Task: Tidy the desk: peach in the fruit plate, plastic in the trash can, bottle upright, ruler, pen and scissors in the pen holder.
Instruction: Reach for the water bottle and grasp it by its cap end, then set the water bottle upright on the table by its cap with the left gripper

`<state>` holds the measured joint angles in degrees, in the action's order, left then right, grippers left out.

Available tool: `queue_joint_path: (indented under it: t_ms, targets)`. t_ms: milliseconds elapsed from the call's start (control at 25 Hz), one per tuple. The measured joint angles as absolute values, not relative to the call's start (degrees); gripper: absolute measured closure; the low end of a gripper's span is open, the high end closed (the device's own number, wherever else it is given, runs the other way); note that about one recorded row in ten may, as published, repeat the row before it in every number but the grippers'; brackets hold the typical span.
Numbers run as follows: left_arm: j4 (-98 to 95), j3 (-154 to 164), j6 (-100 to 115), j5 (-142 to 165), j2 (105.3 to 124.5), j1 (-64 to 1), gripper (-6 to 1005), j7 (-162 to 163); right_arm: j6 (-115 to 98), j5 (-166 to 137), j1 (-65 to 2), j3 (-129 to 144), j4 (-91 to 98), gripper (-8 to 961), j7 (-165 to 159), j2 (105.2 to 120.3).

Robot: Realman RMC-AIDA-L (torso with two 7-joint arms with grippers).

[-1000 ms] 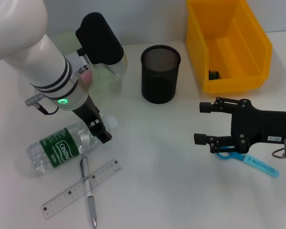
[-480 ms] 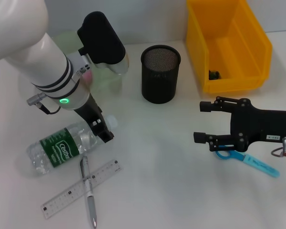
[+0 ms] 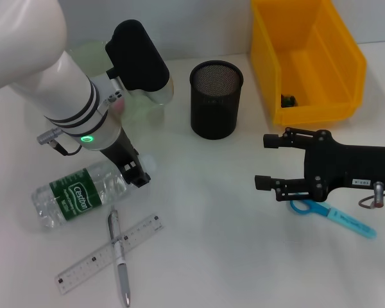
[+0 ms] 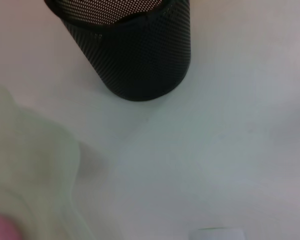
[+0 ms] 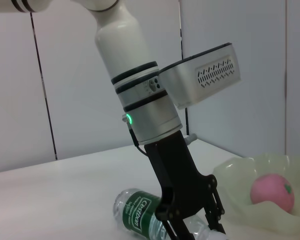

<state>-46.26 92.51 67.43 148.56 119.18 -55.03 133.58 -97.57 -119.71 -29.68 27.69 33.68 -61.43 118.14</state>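
The clear bottle [image 3: 77, 196] with a green label lies on its side at front left. My left gripper [image 3: 138, 174] is down at its neck, closing on it just behind the white cap [image 4: 217, 234]. In the right wrist view its fingers [image 5: 210, 207] straddle the bottle [image 5: 140, 212]. Pen [image 3: 119, 256] and ruler [image 3: 109, 253] lie crossed in front of the bottle. The blue scissors [image 3: 337, 217] lie under my right gripper [image 3: 263, 160], which hovers open at right. The peach [image 5: 272, 192] rests in the pale green fruit plate [image 5: 240, 172]. The black mesh pen holder [image 3: 216, 99] stands mid-table.
The yellow trash can [image 3: 308, 61] stands at back right with a small dark scrap [image 3: 287, 99] inside, perhaps the plastic. The fruit plate [image 3: 90, 51] sits behind my left arm. White tabletop [image 3: 205, 212] lies between the two grippers.
The left gripper closed partway at the neck, and the bottle's body swung left, lying flatter. The right gripper crept a little to the left.
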Motion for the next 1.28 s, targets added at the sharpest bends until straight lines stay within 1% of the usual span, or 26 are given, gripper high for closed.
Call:
queue_joint_path:
  t_ms: [120, 280, 480, 600, 920, 1200, 1280]
  targets:
    - [-46.2, 92.6, 67.2, 148.2, 119.18, -54.9, 487, 133.1, -97.6, -119.7, -30.0, 27.7, 32.9, 126, -61.4, 118.06]
    - [-46.2, 92.7, 67.1, 148.1, 119.18, -54.8, 497, 133.0, -97.5, -119.7, -30.1, 27.7, 32.7, 126, -61.4, 118.01]
    - [-48.9, 92.7, 67.2, 147.8, 119.18, -53.5, 535, 133.0, -97.3, -119.7, -30.1, 27.7, 32.7, 126, -61.4, 117.97]
    - [-52.2, 92.6, 67.4, 147.5, 119.12, -51.9, 546, 133.1, -97.1, -119.7, -30.1, 27.7, 32.7, 126, -61.4, 117.95]
    - [-55.7, 92.0, 68.6, 147.8, 118.84, -50.4, 554, 133.5, -96.9, -119.7, -30.1, 27.7, 32.7, 126, -61.4, 117.96]
    - [-65.9, 86.8, 72.1, 148.3, 118.55, -45.7, 555, 133.4, -96.8, -119.7, -30.1, 27.7, 32.7, 126, -61.5, 117.96]
    - [-66.9, 85.8, 72.4, 148.4, 118.54, -45.2, 555, 133.3, -96.8, -119.7, -30.1, 27.7, 32.7, 126, -61.5, 117.93]
